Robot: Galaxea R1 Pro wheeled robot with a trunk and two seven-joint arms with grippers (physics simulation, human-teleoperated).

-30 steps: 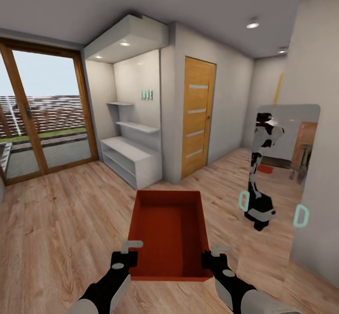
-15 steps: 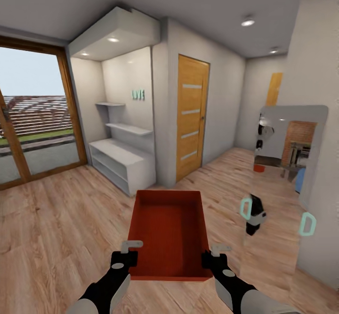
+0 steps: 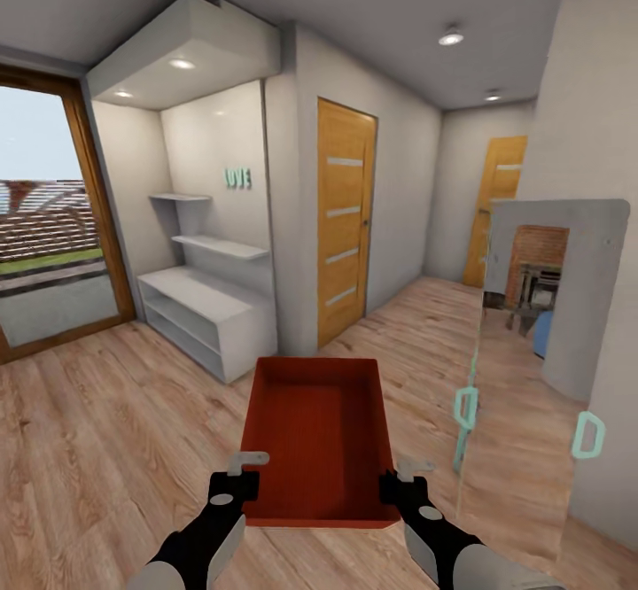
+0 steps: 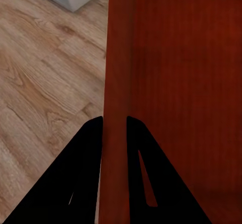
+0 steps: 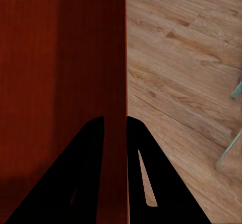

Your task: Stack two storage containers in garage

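One red-orange storage container (image 3: 317,430), open-topped and empty, hangs level in front of me above light wood planks. My left gripper (image 3: 237,484) pinches its left wall near the near corner, and my right gripper (image 3: 399,488) pinches its right wall. In the left wrist view the left gripper (image 4: 115,120) is shut with the thin wall of the container (image 4: 176,82) between its dark fingers. The right wrist view shows the same: the right gripper (image 5: 115,119) is shut on the container (image 5: 55,57) wall. The garage is out of view.
A white shelf unit (image 3: 204,306) stands in an alcove ahead left, beside a glass patio door (image 3: 44,244). A wooden door (image 3: 344,218) is straight ahead, and a second one (image 3: 501,209) ends the corridor. A mirror stands on the floor at the right.
The whole view has swung to the right, so the camera moved. My reflection has left the mirror. The container and both grippers keep the same place in the view.
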